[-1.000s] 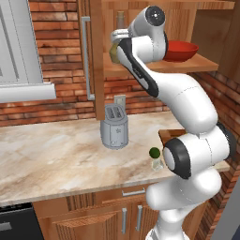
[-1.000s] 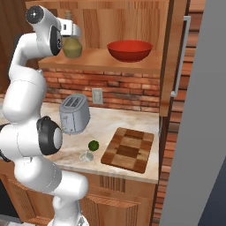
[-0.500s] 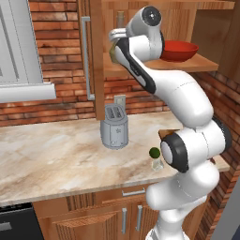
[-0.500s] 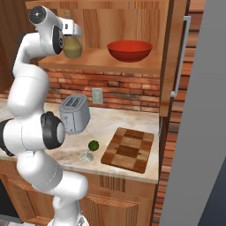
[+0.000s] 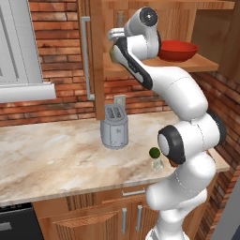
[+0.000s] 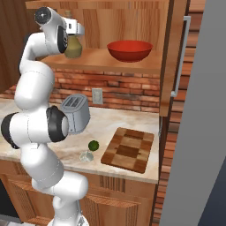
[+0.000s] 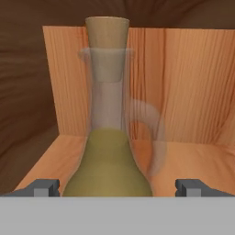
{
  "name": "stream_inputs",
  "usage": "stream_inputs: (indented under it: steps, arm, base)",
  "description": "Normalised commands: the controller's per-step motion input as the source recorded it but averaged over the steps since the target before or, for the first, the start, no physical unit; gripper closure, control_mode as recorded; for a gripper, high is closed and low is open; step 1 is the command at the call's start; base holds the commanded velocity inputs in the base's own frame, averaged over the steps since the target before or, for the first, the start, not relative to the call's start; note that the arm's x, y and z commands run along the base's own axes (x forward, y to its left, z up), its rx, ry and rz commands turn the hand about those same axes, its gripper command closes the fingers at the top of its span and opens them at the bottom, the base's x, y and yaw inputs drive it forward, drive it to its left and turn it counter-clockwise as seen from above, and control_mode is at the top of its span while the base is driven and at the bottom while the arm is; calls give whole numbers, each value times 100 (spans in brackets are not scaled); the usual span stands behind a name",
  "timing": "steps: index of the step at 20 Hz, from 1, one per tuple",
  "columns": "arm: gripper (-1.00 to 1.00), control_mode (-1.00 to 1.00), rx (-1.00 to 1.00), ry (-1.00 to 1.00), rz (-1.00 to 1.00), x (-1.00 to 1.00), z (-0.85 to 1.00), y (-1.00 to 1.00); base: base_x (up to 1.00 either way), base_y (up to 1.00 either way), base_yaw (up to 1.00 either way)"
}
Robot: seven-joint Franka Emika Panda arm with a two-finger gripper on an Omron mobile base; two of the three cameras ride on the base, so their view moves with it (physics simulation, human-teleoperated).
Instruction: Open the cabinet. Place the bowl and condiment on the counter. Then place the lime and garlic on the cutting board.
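The condiment [image 7: 108, 151] stands upright on the shelf of the open cabinet [image 6: 132, 26], a pear-shaped bottle with olive-green liquid in its belly, a thin clear neck, a cork stopper and a small loop handle curving off one side. In the hand view it stands close ahead and centred, with the two dark fingertips [image 7: 46, 187] set wide on either side of its belly and not touching it: the hand [image 7: 117, 188] is spread, holding nothing. Against the frames of a second ago the arm has eased a little nearer the bottle, while the bottle itself has not shifted; in the right base view the wrist now hides part of its left side [image 6: 73, 46]. Further along the same shelf, well apart from the bottle, sits the bowl [image 6: 129, 50], glossy red and wide, in the same spot as before. Below, on the bench [image 5: 56, 154], the toaster [image 5: 114, 130] stands near the brick wall, the lime [image 6: 93, 145] lies just beside the garlic [image 6: 86, 156], and the cutting board [image 6: 129, 149] of light and dark blocks lies to their right, bare. None of these has moved.
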Motion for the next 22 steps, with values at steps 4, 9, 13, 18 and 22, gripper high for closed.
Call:
stream_inputs:
  steps: [4,9,13,18,22]
  arm:
    - [-100,-100,0,0,0,20,1,5]
    - [-100,-100,0,0,0,14,6,10]
    - [-100,-100,0,0,0,13,9,11]
    - [-100,-100,0,0,0,23,1,6]
    - [-100,-100,0,0,0,31,0,0]
  base:
    - [0,0,0]
    - [0,0,0]
    - [0,0,0]
    - [0,0,0]
    - [0,0,0]
